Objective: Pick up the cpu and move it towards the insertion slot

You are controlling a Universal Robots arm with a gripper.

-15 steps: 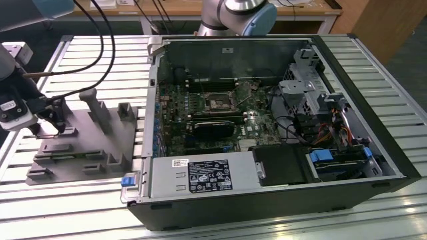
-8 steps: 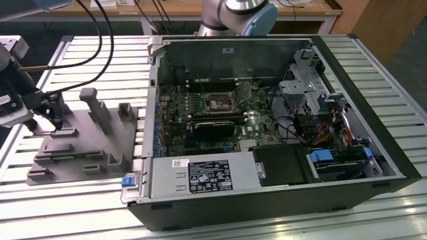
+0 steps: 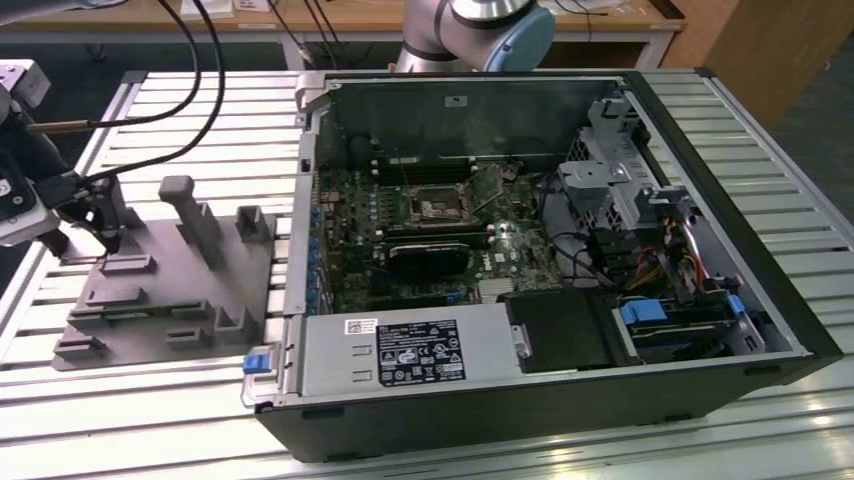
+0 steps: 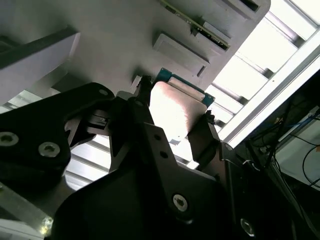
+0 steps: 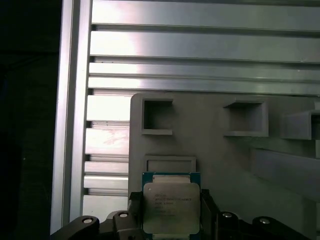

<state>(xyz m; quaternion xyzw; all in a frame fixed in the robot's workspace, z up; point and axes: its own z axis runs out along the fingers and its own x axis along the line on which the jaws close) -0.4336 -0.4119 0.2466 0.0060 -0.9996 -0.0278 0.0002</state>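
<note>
First wrist view: cpu pinched between the jaws at the grey fixture

Cpu (image 5: 171, 206) faces the camera silver side up with its green board edge showing. It sits between the two dark fingers (image 5: 205, 209) of the gripper (image 5: 170, 200). One finger lies against each of two opposite edges, so the jaws are set wide and pinch the chip. Second wrist view shows the same hold from the side.

Cpu is over the grey fixture (image 5: 225, 165), just beside a shallow framed recess (image 5: 170, 163); cannot tell whether it touches the fixture. Fixture rests on the slatted metal table (image 5: 200, 45).

Exterior view: gripper is at that view's left over the fixture. It is well apart from the insertion slot (image 3: 437, 208), which is on the board inside the open computer case (image 3: 534, 410).
</note>
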